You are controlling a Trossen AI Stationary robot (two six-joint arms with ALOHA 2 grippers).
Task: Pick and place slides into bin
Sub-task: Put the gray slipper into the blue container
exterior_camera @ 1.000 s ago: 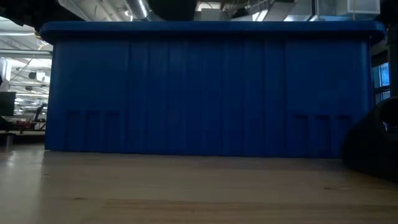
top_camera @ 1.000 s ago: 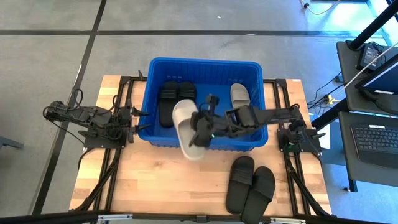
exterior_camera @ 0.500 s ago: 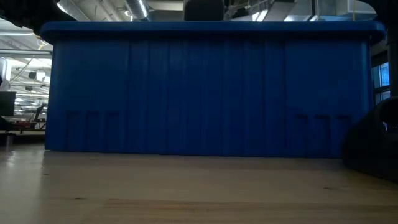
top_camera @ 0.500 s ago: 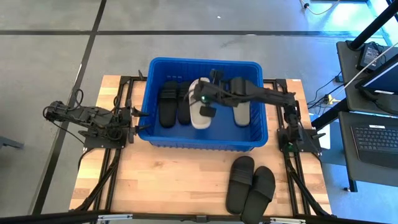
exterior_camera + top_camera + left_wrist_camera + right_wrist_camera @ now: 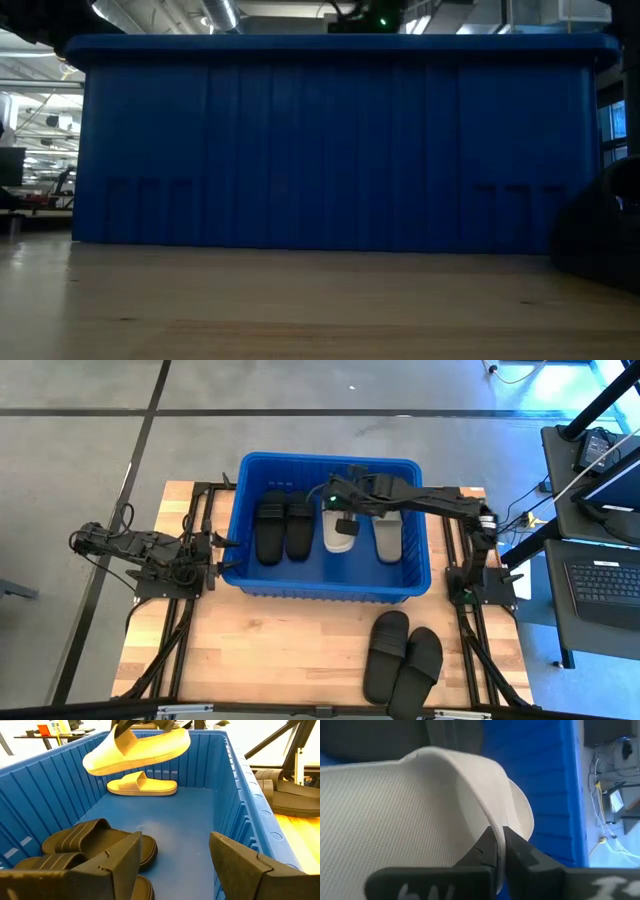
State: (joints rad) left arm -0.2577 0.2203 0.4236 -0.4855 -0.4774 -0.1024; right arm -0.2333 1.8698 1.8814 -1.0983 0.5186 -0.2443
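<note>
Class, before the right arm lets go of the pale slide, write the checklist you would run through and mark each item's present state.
1. Right end effector shut on the held grey slide by its strap edge: ok.
2. Held slide above the bin, inside its rim: ok.
3. Held slide down on the bin floor: not ok, it hangs in the air.
4. Free floor between the black pair and the other grey slide: ok.
5. Left end effector open at the bin's left wall, away from the drop spot: ok.
6. Two black slides on the table waiting: ok.

Four slides point(image 5: 285, 526) in the bin point(image 5: 330, 586), two slides point(image 5: 402, 656) outside it
</note>
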